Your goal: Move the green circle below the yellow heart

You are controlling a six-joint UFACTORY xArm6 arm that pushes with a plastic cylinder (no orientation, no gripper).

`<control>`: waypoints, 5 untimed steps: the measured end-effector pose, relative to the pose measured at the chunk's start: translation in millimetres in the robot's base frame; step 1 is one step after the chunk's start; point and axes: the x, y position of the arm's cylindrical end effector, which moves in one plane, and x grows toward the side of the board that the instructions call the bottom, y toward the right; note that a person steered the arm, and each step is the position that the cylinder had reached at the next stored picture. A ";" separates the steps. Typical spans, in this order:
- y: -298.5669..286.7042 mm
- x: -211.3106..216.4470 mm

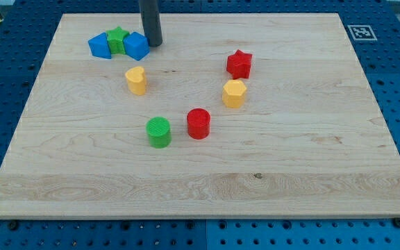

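eight blocks sit on the wooden counter (311,173). my tip (153,44) stands at the view's top, just right of a blue block (137,46) that clusters with a green star (117,38) and another blue block (100,46). no hand here, just a bare rod. green circle (159,132) sits below and slightly right of the yellow heart (136,80), beside a red cylinder (198,123). red star (239,64) above yellow hexagon (233,93). a black-and-white marker tag (361,32) carries no readable writing.

just my dark rod coming straight down from the top edge, upper left of frame, my tip (154,44) planted low.
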 end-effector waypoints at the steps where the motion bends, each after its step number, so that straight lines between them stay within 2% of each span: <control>1: 55.4 76.4; 2: 66.9 177.6; 3: 61.3 202.5; 4: 49.8 199.5; 5: 53.8 237.5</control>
